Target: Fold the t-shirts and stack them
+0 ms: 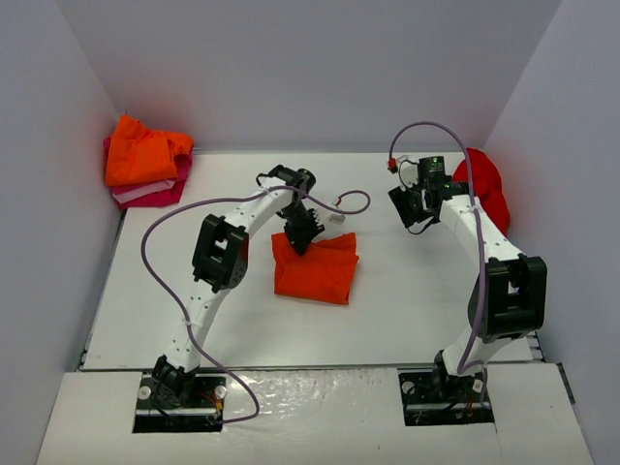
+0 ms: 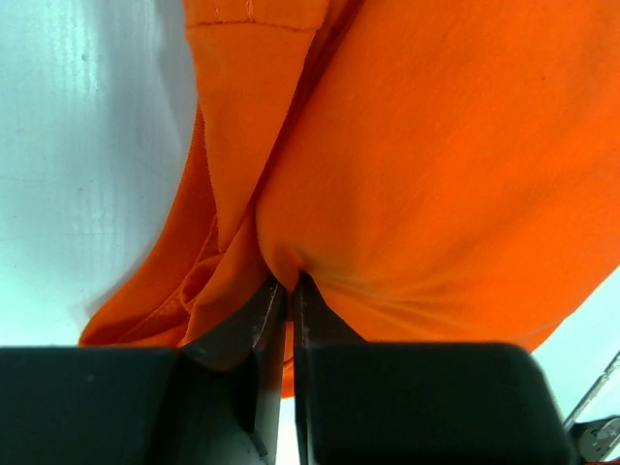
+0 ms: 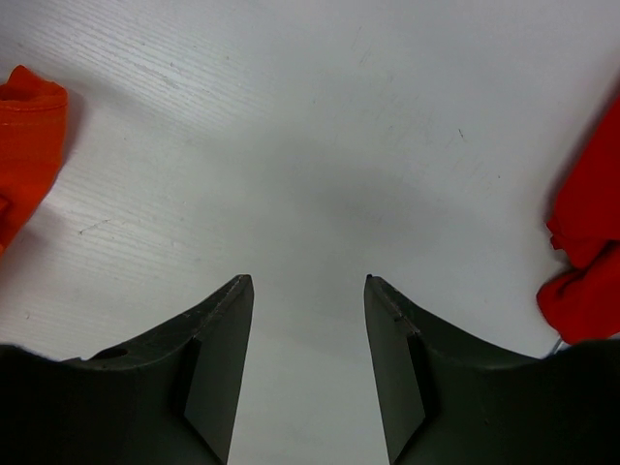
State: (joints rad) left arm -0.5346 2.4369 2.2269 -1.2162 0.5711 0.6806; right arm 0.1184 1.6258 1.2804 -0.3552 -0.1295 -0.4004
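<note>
One orange t-shirt [image 1: 315, 271] lies part-folded mid desk [image 1: 417, 300], its far edge pinched shut in the left tool [image 2: 289, 291]. That edge is best lifted low and carried evenly across, so the lower layers don't drag. Near the red t-shirt [image 1: 484, 184], the right tool [image 3: 308, 291] hangs open and empty.

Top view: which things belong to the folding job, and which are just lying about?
Job:
- orange tee, pinched in the shut left claw
- corner stack of tees
- red tee by the right wall

Lying about:
- nothing loose, only the arms' purple cables
- right claw, open and empty
</note>
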